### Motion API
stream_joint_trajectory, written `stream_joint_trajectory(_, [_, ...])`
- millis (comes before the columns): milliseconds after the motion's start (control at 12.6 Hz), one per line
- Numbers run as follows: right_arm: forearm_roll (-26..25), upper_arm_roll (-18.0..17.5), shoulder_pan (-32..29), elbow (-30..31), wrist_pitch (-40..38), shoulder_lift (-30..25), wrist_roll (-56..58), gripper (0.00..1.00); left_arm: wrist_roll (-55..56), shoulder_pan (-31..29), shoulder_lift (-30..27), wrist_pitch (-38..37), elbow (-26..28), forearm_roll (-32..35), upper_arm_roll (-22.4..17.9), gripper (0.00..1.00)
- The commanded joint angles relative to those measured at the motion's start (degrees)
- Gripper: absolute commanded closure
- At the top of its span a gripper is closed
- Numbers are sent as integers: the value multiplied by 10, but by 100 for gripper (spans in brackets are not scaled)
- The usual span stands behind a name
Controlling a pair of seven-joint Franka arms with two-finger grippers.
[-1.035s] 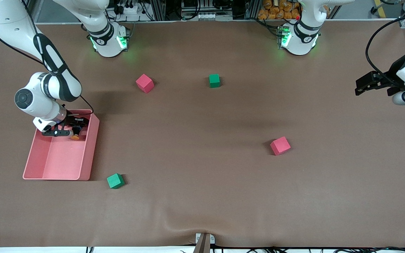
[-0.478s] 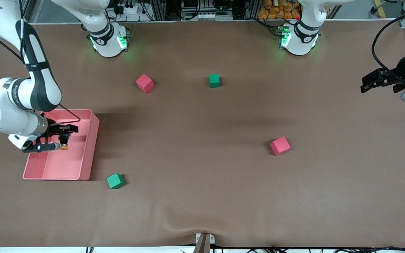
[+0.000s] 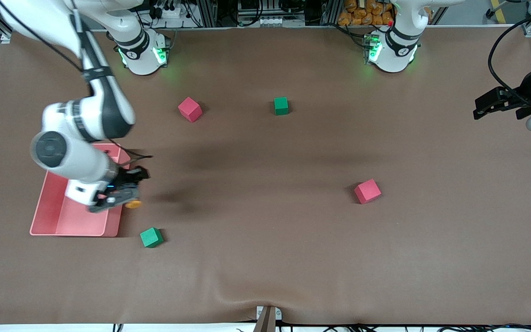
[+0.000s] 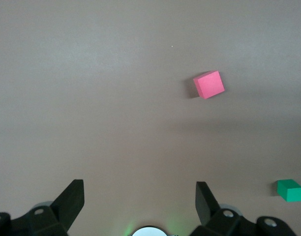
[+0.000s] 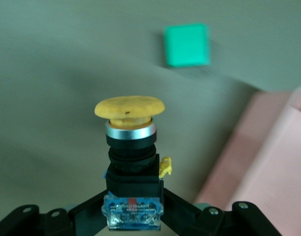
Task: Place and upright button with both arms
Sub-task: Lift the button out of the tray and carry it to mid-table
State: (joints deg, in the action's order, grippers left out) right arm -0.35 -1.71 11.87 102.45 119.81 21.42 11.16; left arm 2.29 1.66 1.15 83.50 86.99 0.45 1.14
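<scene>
Firstly, button (image 3: 132, 204) (image 5: 130, 147) — orange cap, black body — was clamped in the right gripper (image 3: 125, 197), held in the air over the pink tray's (image 3: 81, 221) edge nearest the table's middle. Green cube (image 3: 151, 237) lay close by, nearer the front camera. Left gripper (image 3: 496, 103) (image 4: 139, 204) — jaws spread, holding nothing — waited at its own end of the table.

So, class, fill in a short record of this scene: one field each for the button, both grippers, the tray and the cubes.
button: orange-capped button, held above the pink tray's rim
right gripper: right gripper, shut on the button's black body
left gripper: left gripper, open, waiting over the left arm's end of the table
tray: pink tray, nothing visible inside
cubes: two red, two green, scattered on the table
</scene>
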Motion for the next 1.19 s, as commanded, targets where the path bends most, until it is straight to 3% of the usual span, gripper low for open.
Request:
stream_joint_trajectory(0, [5, 8, 82, -69, 1, 62, -81, 100, -5, 0, -5, -9, -3, 9, 2, 0])
stream_joint_trajectory(478, [-5, 9, 274, -150, 60, 168, -395, 100, -6, 0, -4, -10, -3, 8, 6, 0])
stream_joint_trajectory(955, [-2, 9, 344, -297, 67, 277, -535, 100, -9, 5, -3, -10, -1, 8, 8, 0])
stream_joint_trajectory(1114, [-4, 9, 355, -313, 88, 311, -547, 100, -6, 10, -3, -10, -1, 7, 11, 0])
